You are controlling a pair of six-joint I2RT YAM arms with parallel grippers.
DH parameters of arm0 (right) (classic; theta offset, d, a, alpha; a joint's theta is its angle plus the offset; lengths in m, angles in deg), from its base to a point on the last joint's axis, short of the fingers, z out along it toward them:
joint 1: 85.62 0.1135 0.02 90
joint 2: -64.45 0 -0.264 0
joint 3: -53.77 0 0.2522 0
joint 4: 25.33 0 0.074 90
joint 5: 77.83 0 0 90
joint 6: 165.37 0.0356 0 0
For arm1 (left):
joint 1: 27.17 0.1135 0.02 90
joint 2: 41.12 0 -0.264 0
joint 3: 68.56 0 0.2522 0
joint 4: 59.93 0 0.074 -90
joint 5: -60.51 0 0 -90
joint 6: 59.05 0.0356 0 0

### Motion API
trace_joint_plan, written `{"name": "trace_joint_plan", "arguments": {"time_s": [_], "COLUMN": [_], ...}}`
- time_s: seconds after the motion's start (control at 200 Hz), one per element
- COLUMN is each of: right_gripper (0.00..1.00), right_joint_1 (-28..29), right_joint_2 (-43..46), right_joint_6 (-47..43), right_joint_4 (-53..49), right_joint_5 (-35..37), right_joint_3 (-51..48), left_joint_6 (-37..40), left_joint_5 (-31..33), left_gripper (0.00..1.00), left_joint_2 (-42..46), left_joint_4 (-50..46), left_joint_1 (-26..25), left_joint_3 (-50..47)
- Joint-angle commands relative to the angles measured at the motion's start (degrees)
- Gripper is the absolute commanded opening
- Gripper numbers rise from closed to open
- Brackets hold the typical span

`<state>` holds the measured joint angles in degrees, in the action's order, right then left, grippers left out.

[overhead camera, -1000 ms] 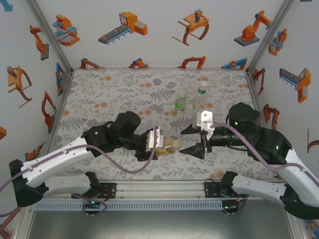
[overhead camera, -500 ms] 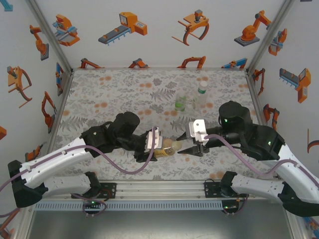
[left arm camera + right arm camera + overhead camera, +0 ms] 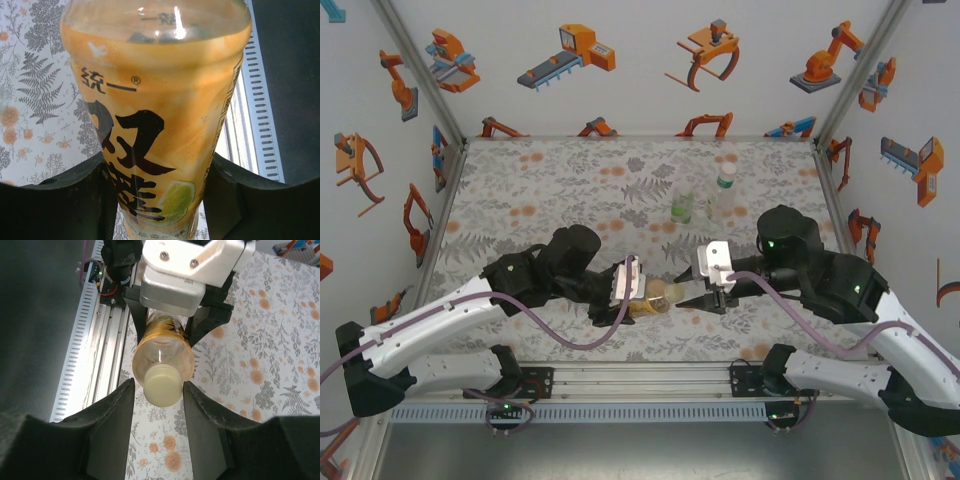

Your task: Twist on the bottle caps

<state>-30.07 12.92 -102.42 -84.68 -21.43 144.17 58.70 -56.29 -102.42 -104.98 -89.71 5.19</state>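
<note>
Amber plastic shows first from the top: the amber bottle is held tilted in the air over the front of the table. The left gripper holds its middle. The right gripper meets its neck from the other side. Far back stand two more bottles close together, the green label bottle and the clear bottle. The clear one seems to wear a small cap. I cannot tell about the green one.

From the left wrist, black fingers press the yellow label on both sides.

From the right wrist, a pale cap sits on the amber bottle's mouth. The right fingers are close around it but not yet pinched on it.

I think this cap is on but not tight yet, so it needs turning. How tight it is, I cannot tell. The bottles at the back may need caps or a check.
</note>
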Motion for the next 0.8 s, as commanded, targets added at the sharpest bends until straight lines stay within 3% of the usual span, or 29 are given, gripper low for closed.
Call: {"name": "trace_joint_plan", "arguments": {"time_s": [0.0,0.31,0.511,0.681,0.796], "right_gripper": [0.43,0.4,0.21,0.0,0.0], "right_joint_1": [0.1,0.2,0.1,0.1,0.2], "right_joint_2": [0.2,0.5,0.4,1.0,2.0], "right_joint_6": [0.0,0.4,3.7,18.8,36.6], "right_joint_4": [1.5,2.6,3.4,6.6,11.6], "right_joint_5": [1.0,1.1,1.5,8.7,15.4], "right_joint_3": [-0.9,-1.0,-1.5,-3.5,-6.6], "left_joint_6": [0.0,0.0,-0.3,-0.9,-1.4], "left_joint_5": [-1.7,-1.4,-1.3,0.5,4.6], "left_gripper": [0.0,0.0,0.0,0.0,0.0], "left_joint_2": [1.0,1.1,0.7,0.6,0.7], "left_joint_4": [1.0,1.1,1.5,2.9,4.4], "left_joint_1": [-0.1,-0.1,-0.1,-0.1,-0.1], "left_joint_3": [1.7,1.3,1.4,0.9,0.1]}}
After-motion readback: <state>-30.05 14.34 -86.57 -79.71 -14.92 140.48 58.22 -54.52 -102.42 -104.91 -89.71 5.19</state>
